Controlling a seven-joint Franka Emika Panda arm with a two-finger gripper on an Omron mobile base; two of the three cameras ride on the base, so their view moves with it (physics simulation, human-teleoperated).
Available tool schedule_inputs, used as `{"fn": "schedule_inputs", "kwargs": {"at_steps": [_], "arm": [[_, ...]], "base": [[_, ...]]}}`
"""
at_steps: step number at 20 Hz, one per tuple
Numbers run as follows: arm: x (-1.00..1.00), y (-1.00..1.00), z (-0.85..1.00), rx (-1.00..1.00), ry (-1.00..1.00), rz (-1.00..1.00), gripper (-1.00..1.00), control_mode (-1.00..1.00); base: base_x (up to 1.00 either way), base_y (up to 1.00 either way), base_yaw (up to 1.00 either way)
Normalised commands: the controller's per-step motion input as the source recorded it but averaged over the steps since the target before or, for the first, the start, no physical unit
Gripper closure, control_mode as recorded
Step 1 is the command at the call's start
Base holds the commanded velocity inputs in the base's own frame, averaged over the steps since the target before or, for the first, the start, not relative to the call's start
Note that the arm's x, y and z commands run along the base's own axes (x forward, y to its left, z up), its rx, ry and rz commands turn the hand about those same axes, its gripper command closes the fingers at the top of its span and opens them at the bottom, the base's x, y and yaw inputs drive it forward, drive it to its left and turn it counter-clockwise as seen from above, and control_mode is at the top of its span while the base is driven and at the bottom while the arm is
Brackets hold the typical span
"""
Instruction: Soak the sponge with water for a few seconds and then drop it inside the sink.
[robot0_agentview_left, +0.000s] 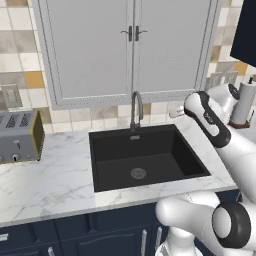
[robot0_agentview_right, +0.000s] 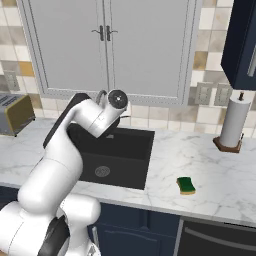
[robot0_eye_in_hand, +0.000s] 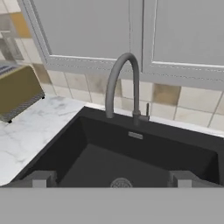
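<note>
Both pincer (robot0_eye_in_hand: 111, 178) fingers stand wide apart, seemingly poised above the sink (robot0_eye_in_hand: 87, 148), facing the faucet (robot0_eye_in_hand: 124, 85).

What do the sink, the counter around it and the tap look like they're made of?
The sink looks like matte black stone composite or coated metal, showing no shine. The counter looks like polished white marble, going by its grey veins. The tap seems to be brushed grey metal with a soft sheen.

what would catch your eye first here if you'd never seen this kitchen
The deep black sink set into the white marble counter, with a curved grey faucet behind it. Then the small sponge lying alone on the counter right of the sink, and the toaster at the far left.
</note>
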Motion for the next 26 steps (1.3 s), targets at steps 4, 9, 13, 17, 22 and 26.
{"fn": "schedule_inputs", "kwargs": {"at_steps": [4,9,13,17,22,26], "arm": [[0.34,0.0,-0.32,0.01,0.0,0.07,-1.0,-1.0],[0.19,0.0,-0.23,0.02,-0.02,0.08,-1.0,-1.0],[0.08,0.0,-0.15,0.0,0.0,0.08,-1.0,-1.0],[0.07,0.0,-0.18,0.0,-0.03,0.09,-1.0,-1.0],[0.01,0.0,-0.17,0.0,-0.07,0.09,-1.0,-1.0],[0.0,0.0,-0.21,0.0,-0.11,0.07,-1.0,-1.0]], "base": [[0.0,0.0,0.0],[0.0,0.0,0.0],[0.0,0.0,0.0],[0.0,0.0,0.0],[0.0,0.0,0.0],[0.0,0.0,0.0]]}}
